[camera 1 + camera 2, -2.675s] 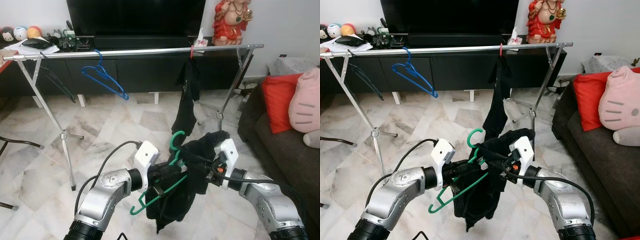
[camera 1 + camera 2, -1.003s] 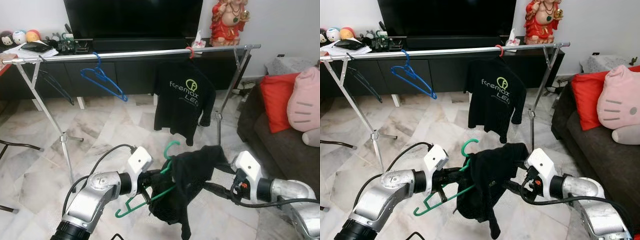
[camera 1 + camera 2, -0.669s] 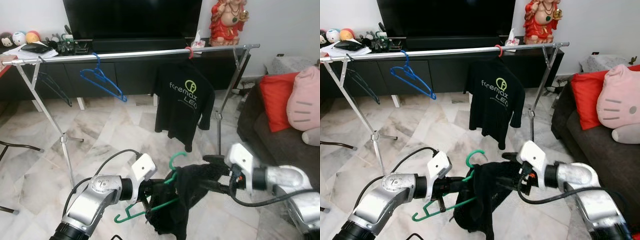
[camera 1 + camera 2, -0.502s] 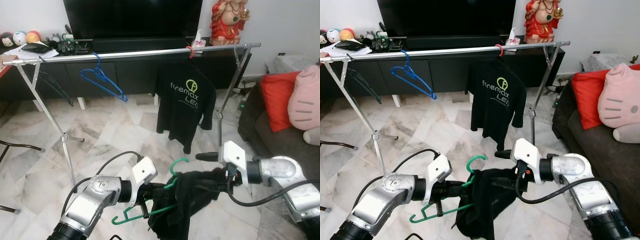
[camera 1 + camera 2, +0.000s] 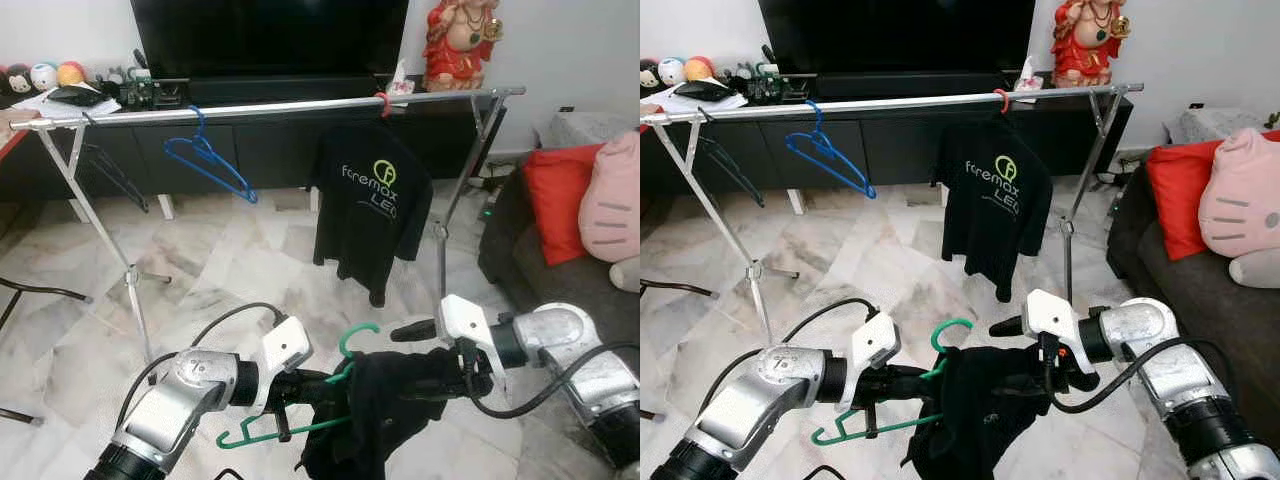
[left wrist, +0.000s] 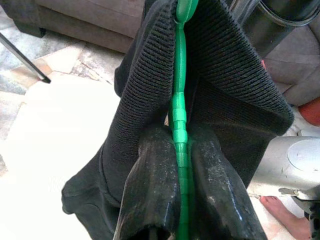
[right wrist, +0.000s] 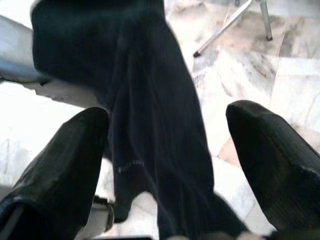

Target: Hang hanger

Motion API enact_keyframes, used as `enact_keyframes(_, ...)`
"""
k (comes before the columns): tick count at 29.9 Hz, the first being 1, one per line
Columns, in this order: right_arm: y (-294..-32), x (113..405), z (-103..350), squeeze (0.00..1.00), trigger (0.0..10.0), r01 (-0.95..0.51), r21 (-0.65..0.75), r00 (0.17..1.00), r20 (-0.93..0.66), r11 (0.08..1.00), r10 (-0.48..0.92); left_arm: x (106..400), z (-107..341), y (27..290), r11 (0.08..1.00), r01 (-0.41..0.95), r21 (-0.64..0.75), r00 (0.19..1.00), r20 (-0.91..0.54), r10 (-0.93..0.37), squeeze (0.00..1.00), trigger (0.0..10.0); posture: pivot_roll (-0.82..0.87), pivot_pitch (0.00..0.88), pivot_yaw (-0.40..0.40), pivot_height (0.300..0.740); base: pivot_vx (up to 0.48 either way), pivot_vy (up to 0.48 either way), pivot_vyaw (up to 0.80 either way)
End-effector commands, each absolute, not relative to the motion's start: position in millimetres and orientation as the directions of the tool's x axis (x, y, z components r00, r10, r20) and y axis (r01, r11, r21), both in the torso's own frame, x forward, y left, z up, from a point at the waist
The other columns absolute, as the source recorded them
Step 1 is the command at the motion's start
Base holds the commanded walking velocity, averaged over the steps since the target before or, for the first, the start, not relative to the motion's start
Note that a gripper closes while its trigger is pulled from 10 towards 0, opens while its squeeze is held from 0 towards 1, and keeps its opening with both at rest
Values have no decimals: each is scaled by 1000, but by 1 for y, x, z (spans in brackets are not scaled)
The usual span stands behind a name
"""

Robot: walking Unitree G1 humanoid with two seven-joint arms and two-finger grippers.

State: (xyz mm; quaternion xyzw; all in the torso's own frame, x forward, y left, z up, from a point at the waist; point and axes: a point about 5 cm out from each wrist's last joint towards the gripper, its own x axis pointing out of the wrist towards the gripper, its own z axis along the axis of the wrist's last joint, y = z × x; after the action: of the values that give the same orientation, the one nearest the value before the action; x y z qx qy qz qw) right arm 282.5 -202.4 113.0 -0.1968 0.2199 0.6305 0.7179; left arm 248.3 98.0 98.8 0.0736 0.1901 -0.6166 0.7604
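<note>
Two black fingers point(image 6: 150, 200) of the left pincer point(image 6: 178, 165) are clenched on the green plastic hanger point(image 5: 300, 425), the thin bar pinched tight between them. The hanger hangs low over the marble floor point(image 5: 230, 270), its hook point(image 5: 357, 335) turned upward, well short of the rail. A black knitted garment point(image 5: 385, 410) is draped over it and bunches between the two arms.

The right pincer point(image 7: 165, 150) is released, its fingers spread wide on either side of the dark cloth; one long black finger point(image 5: 412, 329) points out toward the robot's left above the bundle.

Beyond, a long silver clothes rail point(image 5: 270, 106) on tripod legs spans the room. On it hang a blue plastic hanger point(image 5: 207, 158), tilted, and near the right end a black T-shirt with a green and white logo point(image 5: 372, 205) on a red hanger hook point(image 5: 381, 100). Behind the rail stand a black television cabinet point(image 5: 270, 140) and a red and gold figurine point(image 5: 460, 45). At the right, a dark sofa point(image 5: 1200, 290) carries a red cushion point(image 5: 1175, 195) and a pink plush cushion point(image 5: 1240, 215).
</note>
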Motion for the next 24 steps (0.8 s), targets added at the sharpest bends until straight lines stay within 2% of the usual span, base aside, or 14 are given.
enact_keyframes(1,-201,284,110,0,10000,-993,-5,99,-571,118,815,252,112,93,189,980,-68,153,-355,-922,0,10000,-4,0,1,716,0,0,0)
enact_keyframes(9,-191,280,92,0,10000,-994,35,65,-568,103,821,251,113,87,159,985,-67,125,-355,-926,0,10000,-1,0,-2,716,0,0,0)
enact_keyframes(22,-176,279,87,0,10000,-997,62,14,-534,56,845,249,111,80,125,990,-64,94,-364,-927,0,10000,4,0,-5,716,0,0,0)
enact_keyframes(23,-177,279,87,0,6667,-996,65,12,-536,55,844,249,111,80,126,990,-63,95,-364,-926,0,10000,4,0,-5,716,0,0,0)
enact_keyframes(24,-177,279,86,0,4353,-996,68,9,-538,54,843,249,111,80,126,990,-63,95,-364,-926,0,10000,4,0,-5,716,0,0,0)
